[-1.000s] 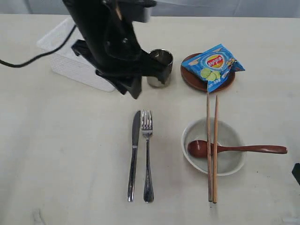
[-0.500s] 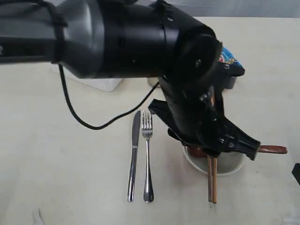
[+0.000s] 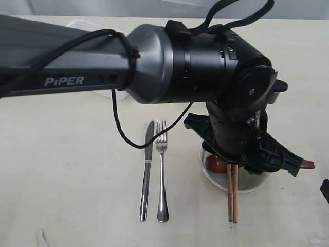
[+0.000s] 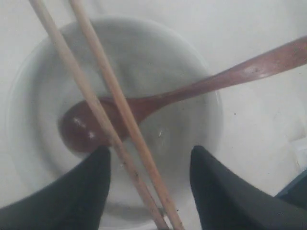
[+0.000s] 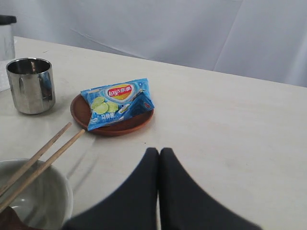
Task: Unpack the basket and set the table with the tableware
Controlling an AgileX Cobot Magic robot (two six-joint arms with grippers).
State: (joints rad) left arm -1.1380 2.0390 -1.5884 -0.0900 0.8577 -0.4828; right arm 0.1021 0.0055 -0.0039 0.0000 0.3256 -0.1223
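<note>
Left arm: grey tube link with white "PiPER" lettering, then a fat black cylindrical wrist housing. A thin black cable loops off it, strapped by a black band, possibly a zip tie. The left gripper has matte black fingers with rounded tips. The right gripper fingers are the same smooth black and tapered.

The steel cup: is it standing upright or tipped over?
Upright. The cup stands on its base on the table, with its open rim facing up.
</note>
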